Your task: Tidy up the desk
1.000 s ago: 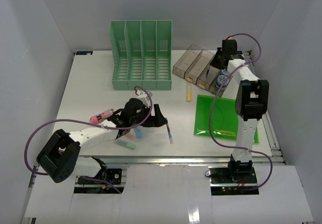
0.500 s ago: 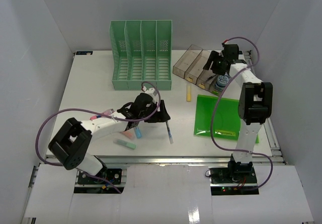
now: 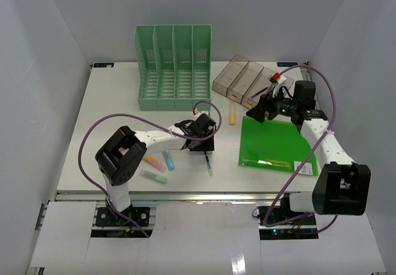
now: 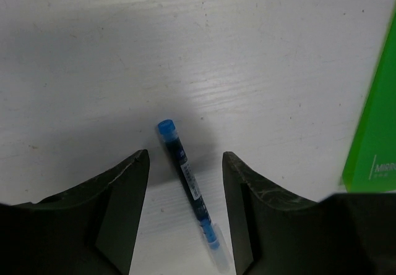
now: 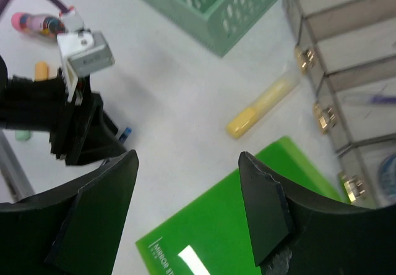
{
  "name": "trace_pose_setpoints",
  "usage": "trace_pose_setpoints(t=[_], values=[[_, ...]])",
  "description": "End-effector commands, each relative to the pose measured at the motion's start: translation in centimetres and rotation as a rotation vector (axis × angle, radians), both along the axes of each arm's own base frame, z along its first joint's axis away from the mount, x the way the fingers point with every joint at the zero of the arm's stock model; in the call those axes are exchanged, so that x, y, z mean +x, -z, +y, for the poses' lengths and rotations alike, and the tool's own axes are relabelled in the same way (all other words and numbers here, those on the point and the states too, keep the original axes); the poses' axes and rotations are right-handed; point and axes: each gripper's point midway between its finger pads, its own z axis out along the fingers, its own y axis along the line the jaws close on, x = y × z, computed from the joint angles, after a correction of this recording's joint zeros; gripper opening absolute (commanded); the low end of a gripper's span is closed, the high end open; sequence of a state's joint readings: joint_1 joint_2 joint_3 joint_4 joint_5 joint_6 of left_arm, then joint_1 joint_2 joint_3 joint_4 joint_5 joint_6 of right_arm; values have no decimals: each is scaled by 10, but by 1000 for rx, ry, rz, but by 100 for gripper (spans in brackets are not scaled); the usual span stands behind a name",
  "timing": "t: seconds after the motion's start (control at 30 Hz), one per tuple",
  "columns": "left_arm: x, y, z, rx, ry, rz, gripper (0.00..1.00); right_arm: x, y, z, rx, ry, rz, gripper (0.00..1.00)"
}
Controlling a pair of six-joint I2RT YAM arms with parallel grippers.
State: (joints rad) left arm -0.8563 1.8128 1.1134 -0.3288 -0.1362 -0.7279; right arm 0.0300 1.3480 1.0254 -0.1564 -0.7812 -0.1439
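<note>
White, flat and metal-railed, the desk point(image 3: 105, 108) bears loose markers point(image 3: 153, 177); the left gripper point(image 4: 185, 159) stands spread astride a blue pen point(image 4: 189, 185), the right gripper point(image 5: 187, 164) likewise spread, holding nothing.

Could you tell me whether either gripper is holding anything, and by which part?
Nothing is held. The left gripper is open, jaws either side of the pen lying on the desk; the right gripper is open and empty.

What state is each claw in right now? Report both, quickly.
Left claw: open, straddling the blue pen lying on the desk, not gripping it.
Right claw: open, holding nothing.
</note>
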Motion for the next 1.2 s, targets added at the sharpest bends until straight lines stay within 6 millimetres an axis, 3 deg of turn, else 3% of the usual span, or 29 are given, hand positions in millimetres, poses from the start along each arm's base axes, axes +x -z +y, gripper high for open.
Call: trace_pose_setpoints(t=[0.0,0.4,0.57,0.63,0.73,0.93,1.17], values=[[-5,7,12,126,-69,19,57,-19,0,1,25,-49,-34,73],[-17,37,7,276,-13,86,27,-24,-11,-16,62,-18,-59,73],[-22,51,3,305,38,130,4,-27,-13,-18,78,-21,-66,73],[-18,46,-3,294,51,119,0,-28,-13,-18,81,-25,-65,73],[-10,31,-13,262,64,86,0,-33,-14,-16,92,-57,-71,73],[13,-18,-42,158,110,-22,0,-64,-18,0,151,-282,-105,74],[73,-97,-91,-34,226,-216,0,-52,-18,-14,48,-177,-159,75]])
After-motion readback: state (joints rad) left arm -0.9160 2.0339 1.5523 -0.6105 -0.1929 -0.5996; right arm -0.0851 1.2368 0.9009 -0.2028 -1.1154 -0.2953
